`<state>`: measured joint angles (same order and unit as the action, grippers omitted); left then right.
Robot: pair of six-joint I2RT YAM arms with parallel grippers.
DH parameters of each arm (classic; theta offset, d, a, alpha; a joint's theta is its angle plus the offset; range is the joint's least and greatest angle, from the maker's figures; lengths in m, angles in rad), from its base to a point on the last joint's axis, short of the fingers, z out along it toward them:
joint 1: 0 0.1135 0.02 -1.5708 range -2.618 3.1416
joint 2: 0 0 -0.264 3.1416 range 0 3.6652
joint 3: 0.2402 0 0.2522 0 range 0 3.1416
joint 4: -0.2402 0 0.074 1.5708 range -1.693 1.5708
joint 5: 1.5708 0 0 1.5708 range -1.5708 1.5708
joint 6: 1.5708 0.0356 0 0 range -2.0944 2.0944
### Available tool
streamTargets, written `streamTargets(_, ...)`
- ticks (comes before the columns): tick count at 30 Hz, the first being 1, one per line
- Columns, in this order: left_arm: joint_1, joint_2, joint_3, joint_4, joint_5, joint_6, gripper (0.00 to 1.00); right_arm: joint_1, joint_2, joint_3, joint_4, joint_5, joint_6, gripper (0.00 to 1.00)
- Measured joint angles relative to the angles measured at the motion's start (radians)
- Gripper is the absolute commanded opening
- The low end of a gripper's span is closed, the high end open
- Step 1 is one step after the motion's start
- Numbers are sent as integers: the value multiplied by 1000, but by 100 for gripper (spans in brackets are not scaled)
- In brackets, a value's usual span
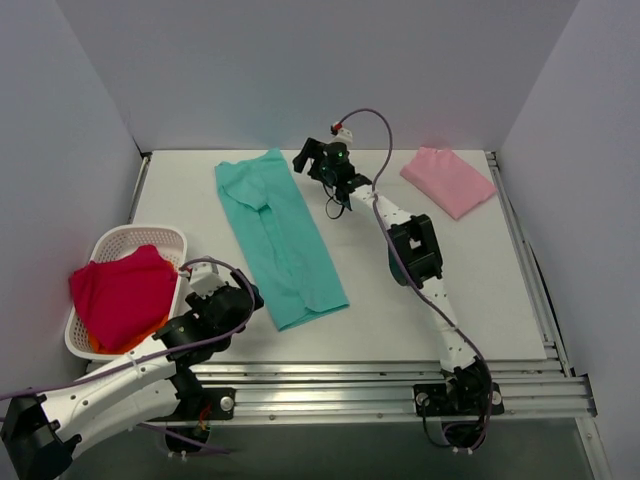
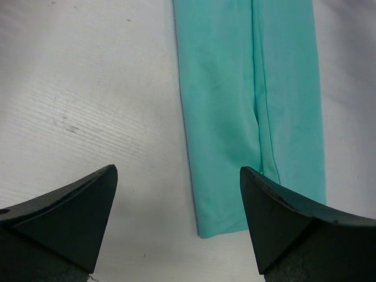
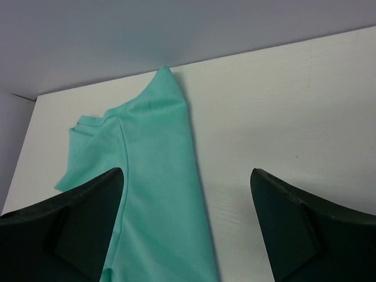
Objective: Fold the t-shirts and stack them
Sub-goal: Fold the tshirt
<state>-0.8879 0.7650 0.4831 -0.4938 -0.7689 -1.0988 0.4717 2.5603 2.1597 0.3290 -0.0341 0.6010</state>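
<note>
table [image 1: 480,290]: white, matte, faint scuffs; metal rails [image 1: 400,385] along the near edge.
walls [image 1: 300,70]: plain pale grey on three sides.
teal shirt [image 1: 280,240]: long folded strip, diagonal, left of centre.
pink shirt [image 1: 448,180]: folded, far right.
basket [image 1: 110,235]: left edge, holds red cloth [image 1: 125,290].
left gripper [image 2: 177,170]: jaws wide, holding nothing, over the strip's near corner.
right gripper [image 3: 187,171]: jaws wide, holding nothing, at the strip's far end.
</note>
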Motion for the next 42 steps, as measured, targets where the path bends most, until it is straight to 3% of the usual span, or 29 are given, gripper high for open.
streamTargets(4,19,17,0,51,-9,43,94,-2,140,143,-44,-41,5,85)
streamTargets(15,79,47,-2,131,7,91,94,62,175,138,-34,-79,28,81)
streamTargets(18,88,40,-6,140,14,95,94,93,175,134,-33,-86,31,71)
streamTargets(19,90,36,-6,139,14,98,94,101,175,130,-27,-87,33,57)
streamTargets(21,93,27,-8,140,16,100,94,113,175,117,-20,-88,35,40)
streamTargets(22,94,21,-9,139,17,101,94,117,175,109,-18,-88,38,24)
streamTargets(25,98,3,-16,139,18,105,94,124,175,83,-10,-85,44,2)
streamTargets(26,98,-2,-19,139,18,106,94,123,175,76,-3,-85,49,0)
streamTargets(32,101,-10,-32,139,20,109,94,98,134,-10,37,-66,53,0)
streamTargets(42,107,2,-34,141,39,109,94,-34,-136,-433,77,96,53,0)
